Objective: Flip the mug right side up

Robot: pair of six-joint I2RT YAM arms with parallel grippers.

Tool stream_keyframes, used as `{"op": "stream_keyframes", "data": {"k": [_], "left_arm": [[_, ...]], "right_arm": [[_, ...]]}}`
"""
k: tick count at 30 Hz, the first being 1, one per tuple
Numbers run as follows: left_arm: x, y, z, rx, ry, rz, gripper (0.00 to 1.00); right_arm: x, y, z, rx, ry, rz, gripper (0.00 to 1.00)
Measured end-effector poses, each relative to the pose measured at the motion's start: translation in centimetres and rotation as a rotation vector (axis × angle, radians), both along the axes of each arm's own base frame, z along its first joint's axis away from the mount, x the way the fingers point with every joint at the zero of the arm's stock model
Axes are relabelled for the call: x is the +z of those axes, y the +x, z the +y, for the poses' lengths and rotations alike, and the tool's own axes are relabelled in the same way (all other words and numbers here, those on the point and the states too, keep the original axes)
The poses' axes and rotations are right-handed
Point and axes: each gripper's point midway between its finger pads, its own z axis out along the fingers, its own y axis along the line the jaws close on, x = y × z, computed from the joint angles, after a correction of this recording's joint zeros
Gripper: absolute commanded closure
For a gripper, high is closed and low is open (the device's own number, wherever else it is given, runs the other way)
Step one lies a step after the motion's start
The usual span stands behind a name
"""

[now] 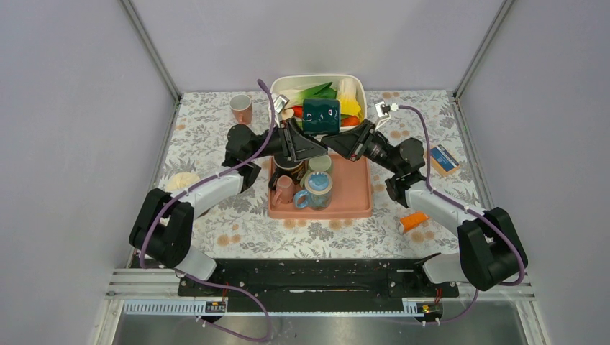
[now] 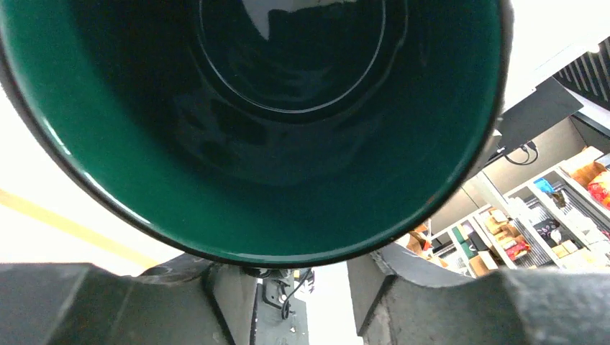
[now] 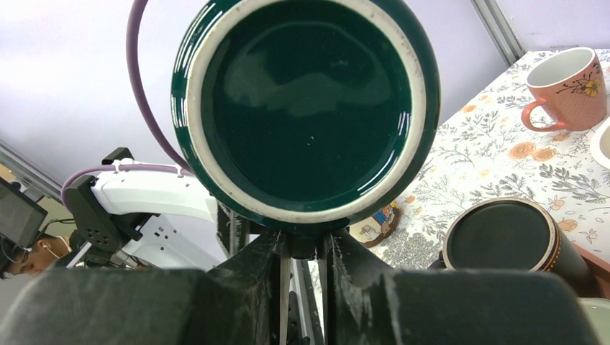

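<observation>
A dark green mug (image 1: 321, 116) hangs in the air over the far end of the pink tray (image 1: 356, 201), lying on its side between both arms. Its glazed base (image 3: 306, 108) fills the right wrist view. Below that base my right gripper (image 3: 306, 248) is shut on the mug's handle. The open mouth (image 2: 252, 144) faces the left wrist camera. My left gripper (image 2: 302, 277) sits just under the rim with its fingers (image 2: 403, 287) partly drawn together. Their tips are hidden behind the mug, so a grip cannot be made out.
On the tray stand an upside-down black mug (image 1: 288, 169), a small pink mug (image 1: 285, 188) and a blue mug (image 1: 316, 190). A white basin (image 1: 357, 85) of vegetables is behind. A pink cup (image 1: 242, 108), a blue card (image 1: 444, 159) and an orange item (image 1: 413, 221) lie around.
</observation>
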Motion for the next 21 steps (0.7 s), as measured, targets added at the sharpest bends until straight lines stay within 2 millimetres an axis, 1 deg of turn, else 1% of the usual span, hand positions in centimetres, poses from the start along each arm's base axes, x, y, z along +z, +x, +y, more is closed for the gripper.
{"op": "stream_keyframes", "data": {"k": [4,6,9,11,17,18,21], "left_arm": [[-0.5,0.3,-0.1,0.002,0.011,0.025,0.69],[-0.7,0.4,-0.1,0.005,0.016,0.027,0.79],[-0.8,0.6,0.0,0.013,0.018,0.027,0.9],[-0.8,0.6,0.0,0.014,0.018,0.021,0.99],[-1.1,0.8,0.1,0.021,0.027,0.023,1.0],[-1.2,0.9,0.1,0.023,0.03,0.023,1.0],[-1.4,1.0,0.1,0.028,0.038,0.017,1.0]], "right_arm": [[-0.1,-0.2,0.0,-0.002,-0.004,-0.022,1.0],[-0.2,-0.4,0.0,-0.003,-0.004,-0.028,1.0],[0.0,-0.5,0.0,-0.006,0.001,-0.033,1.0],[0.0,-0.5,0.0,-0.008,0.002,-0.036,1.0],[-0.3,-0.5,-0.1,-0.014,0.0,-0.032,0.99],[-0.3,-0.5,-0.1,-0.015,0.0,-0.032,0.94],[-0.5,-0.4,-0.1,-0.018,-0.005,-0.023,0.73]]}}
